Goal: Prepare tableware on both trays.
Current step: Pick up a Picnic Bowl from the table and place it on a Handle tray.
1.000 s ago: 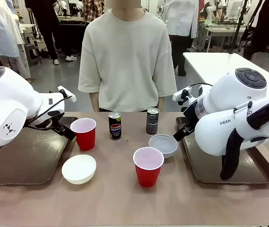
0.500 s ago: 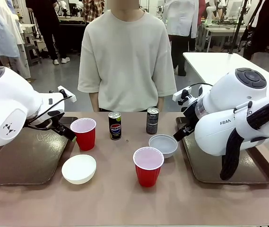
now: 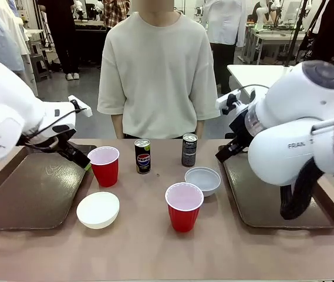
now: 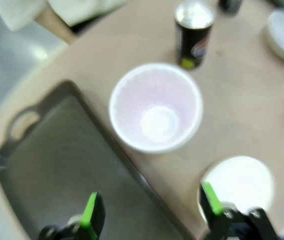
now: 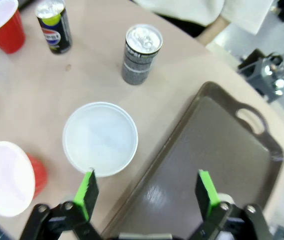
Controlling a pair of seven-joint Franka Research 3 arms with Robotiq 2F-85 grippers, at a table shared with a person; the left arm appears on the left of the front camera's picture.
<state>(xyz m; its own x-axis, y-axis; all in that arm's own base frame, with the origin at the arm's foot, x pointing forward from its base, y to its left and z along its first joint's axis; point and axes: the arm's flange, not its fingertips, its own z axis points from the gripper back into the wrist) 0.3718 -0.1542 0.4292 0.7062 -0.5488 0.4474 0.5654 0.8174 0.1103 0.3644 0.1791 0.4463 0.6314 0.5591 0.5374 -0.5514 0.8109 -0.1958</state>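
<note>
Between brown rimmed trays [image 3: 26, 194]: glossy red cups [image 3: 104, 167], round white bowls [image 3: 98, 210], slim cans [image 3: 142, 156]; both jaws wide apart, empty.

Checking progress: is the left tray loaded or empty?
Empty, as far as visible: the left tray shows bare; the nearest red cup stands beside it on the table.

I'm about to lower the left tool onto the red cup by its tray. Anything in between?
Nothing visible. The left tool, jaws open, hangs over the edge of the tray with the red cup straight ahead; the white bowl sits aside and the soda can beyond the cup.
</note>
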